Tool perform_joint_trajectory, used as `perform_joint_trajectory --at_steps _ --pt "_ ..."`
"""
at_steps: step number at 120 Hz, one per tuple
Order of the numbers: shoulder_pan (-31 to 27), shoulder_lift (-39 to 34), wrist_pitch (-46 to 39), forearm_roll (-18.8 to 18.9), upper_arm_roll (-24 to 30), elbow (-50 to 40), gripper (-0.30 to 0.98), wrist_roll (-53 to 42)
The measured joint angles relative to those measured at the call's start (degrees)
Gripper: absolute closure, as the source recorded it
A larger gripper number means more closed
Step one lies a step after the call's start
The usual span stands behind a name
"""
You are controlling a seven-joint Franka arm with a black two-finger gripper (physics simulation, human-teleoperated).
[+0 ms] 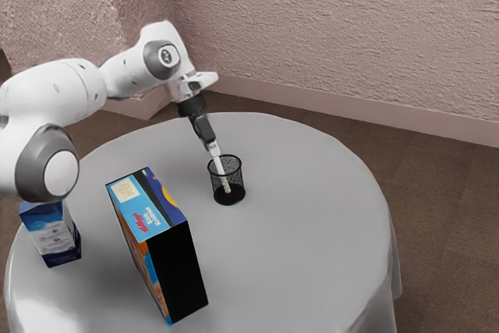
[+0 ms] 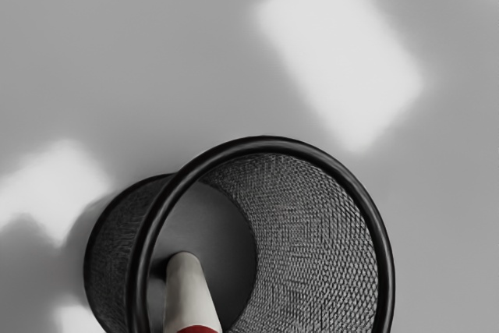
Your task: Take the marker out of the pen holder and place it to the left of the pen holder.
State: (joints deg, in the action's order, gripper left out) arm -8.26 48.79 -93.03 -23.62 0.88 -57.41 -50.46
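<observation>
Nearest the exterior camera stands a tall, rectangular cardboard cereal box, blue-printed on one face and black on another (image 1: 181,271), on the camera's side of the round, black mesh pen holder (image 1: 237,180) and toward the exterior view's left. Farther from the holder on that side is a blue-and-white box-shaped carton (image 1: 53,233). All three rest on the round, grey-covered counter (image 1: 296,224).

The slim, white, rod-shaped marker with a red band (image 2: 189,294) has its lower end inside the holder, close to the holder's floor. Its upper end rises above the holder's rim and meets the tip of the black pincer (image 1: 211,144). The holder itself stands upright.

The relation that matters is nearly a straight line: the marker lies directly beyond the pincer's tip, down into the holder, its long axis leaning from the holder's floor up toward the exterior view's left, close to the pincer's own slant. The single white, jointed arm (image 1: 66,91) reaches it from that same side. Whether the pincer is clenched on the marker or released around it, one cannot tell.

The step in hand seems to be securing and drawing out the marker. Withdrawal should follow that slanted axis until the lower end tops the rim; a sideways pull could tip the holder.
</observation>
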Motion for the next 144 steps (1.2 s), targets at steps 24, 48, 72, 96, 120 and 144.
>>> perform_joint_trajectory --at_steps 24,48,72,96,120,144 --pt "0.07 0.18 0.02 -0.21 -0.01 -0.13 0.28 0.17" --pt "0.17 -0.12 0.02 0.07 0.00 -0.09 0.64 0.39" --pt "-0.07 -4.83 0.80 2.05 -0.07 -0.18 0.73 0.53" --pt "-0.12 -13.13 8.10 8.21 -2.02 -0.30 0.76 0.74" --pt "0.35 -13.26 17.70 11.14 -8.58 0.11 0.78 1.34" --pt "0.42 -7.00 26.47 11.71 -10.38 4.57 0.79 7.11"
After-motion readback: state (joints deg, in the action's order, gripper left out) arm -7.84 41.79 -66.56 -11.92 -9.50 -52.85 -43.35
